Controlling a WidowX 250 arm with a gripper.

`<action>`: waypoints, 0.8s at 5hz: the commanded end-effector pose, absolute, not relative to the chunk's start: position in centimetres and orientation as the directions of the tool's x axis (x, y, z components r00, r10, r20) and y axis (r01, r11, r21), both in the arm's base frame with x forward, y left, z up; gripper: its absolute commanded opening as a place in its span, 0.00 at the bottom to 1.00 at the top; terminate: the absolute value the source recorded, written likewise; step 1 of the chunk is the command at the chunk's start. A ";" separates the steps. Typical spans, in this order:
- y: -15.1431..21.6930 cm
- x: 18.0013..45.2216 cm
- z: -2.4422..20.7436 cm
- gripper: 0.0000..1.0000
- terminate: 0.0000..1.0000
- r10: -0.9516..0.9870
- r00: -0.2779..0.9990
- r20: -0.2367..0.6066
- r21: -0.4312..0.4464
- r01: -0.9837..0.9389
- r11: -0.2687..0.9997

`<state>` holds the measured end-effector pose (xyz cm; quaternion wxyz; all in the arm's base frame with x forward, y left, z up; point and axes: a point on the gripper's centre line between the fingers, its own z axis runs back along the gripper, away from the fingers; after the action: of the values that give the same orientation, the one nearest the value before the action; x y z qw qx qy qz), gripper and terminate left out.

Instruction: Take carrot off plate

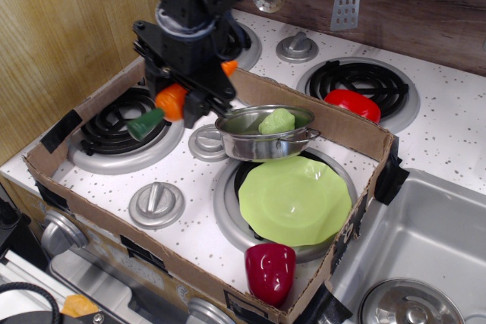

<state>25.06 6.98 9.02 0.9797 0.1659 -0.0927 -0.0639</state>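
White speckled stovetop (456,123) with 4 coil burners filled the scene, a low cardboard wall (99,210) fencing its front half. We had the gripper (180,102) clamped on the carrot (162,108), fingers closed across its thick orange part, green stem end pointing down and left. It hung in the air over the front-left burner (125,130), well clear of the plate (295,199), which lay bare on the front-right burner.

We judged the step to be the set-down. Doing it well meant lowering straight until the carrot touched, then letting go, since a glossy tapered toy dropped from height would likely roll.

Room was tight: the cardboard's back edge ran just behind the gripper, and the pot (264,136), holding a green lump (276,121), stood just to the right. More open surface lay forward, around the 2 knobs (156,202). A red pepper (270,271) sat at the front wall, far from our path.
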 end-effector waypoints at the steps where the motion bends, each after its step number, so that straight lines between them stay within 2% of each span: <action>1: 11.3 26.8 7.8 0.00 0.00 -0.314 0.921 0.230 0.549 0.143 0.824; 2: 13.2 26.9 5.9 0.00 0.00 -0.360 0.896 0.258 0.562 0.164 0.811; 4: 13.7 27.6 4.6 0.00 0.00 -0.392 0.874 0.287 0.545 0.187 0.817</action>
<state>26.69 13.94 3.01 0.9364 0.2502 -0.1855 -0.1619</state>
